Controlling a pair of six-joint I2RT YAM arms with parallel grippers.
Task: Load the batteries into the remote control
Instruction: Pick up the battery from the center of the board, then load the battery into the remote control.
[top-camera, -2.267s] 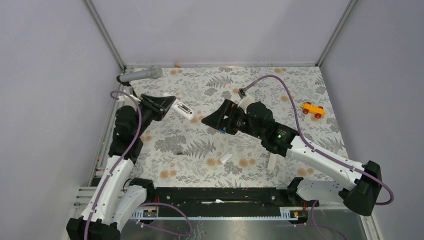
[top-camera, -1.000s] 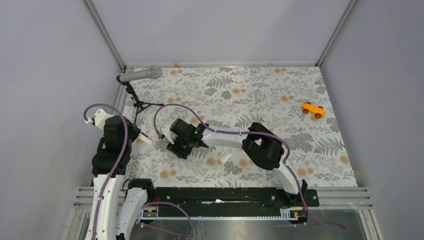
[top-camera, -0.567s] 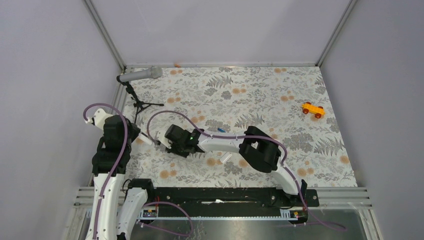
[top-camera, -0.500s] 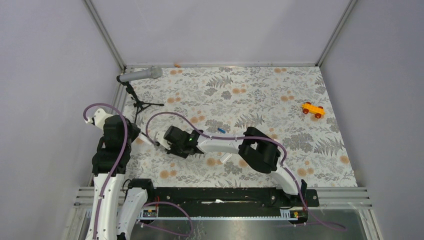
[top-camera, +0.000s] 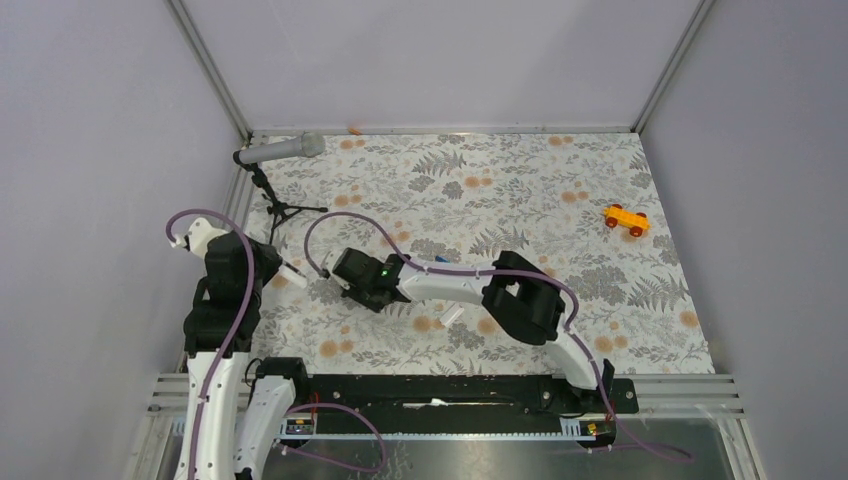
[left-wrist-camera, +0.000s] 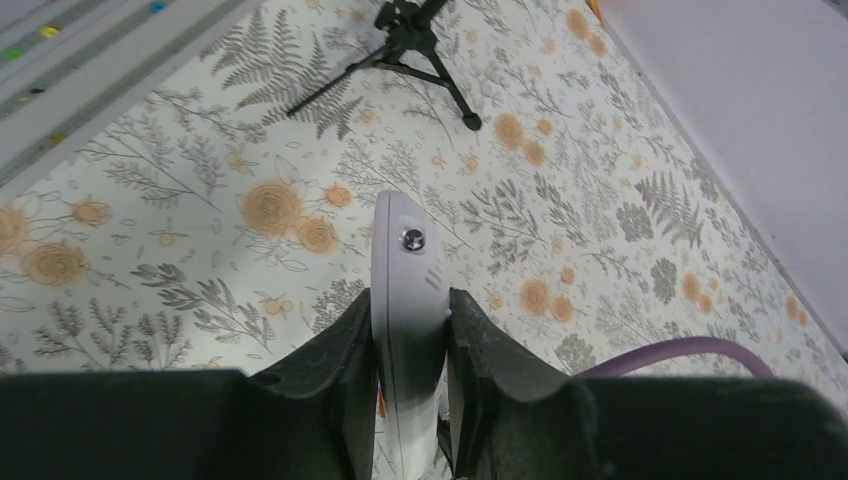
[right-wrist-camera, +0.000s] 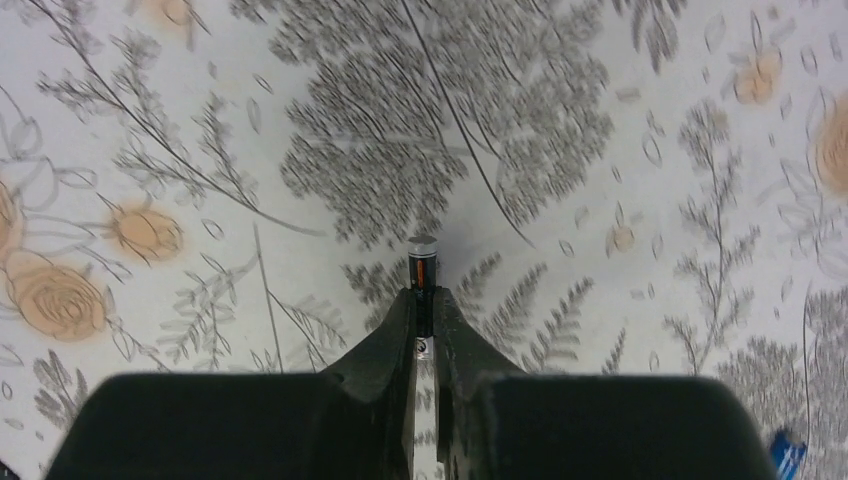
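Gripping the remote control (left-wrist-camera: 405, 265) with the left fingers (left-wrist-camera: 352, 345), closed to its thickness on the two broad faces, one end jutting past the tips, close to the left edge of the bench (top-camera: 560, 180) and seemingly lifted off it. Held edge-on like that, most likely, to steady the handset and offer it to the other arm; no telling from here which face looks toward that arm. Pinching the black battery (right-wrist-camera: 422, 268) in the right fingers (right-wrist-camera: 398, 325), nearly shut on the slim body, silvery end poking forward beyond the tips. A grip by the rear half, presumably to leave the leading end free for sliding into a slot. Reaching across from the right base toward the left edge, short of the remote, with a gap between. Lying loose on the bench behind that wrist, toward the middle: the blue battery (right-wrist-camera: 787, 450), left for a second trip. Judged stage: first cell in hand, insertion not yet begun. Needed next: fine alignment and gentle pressure. Of no use here: toy car (top-camera: 625, 219) by the right edge, microphone (top-camera: 282, 150) at the far-left corner.
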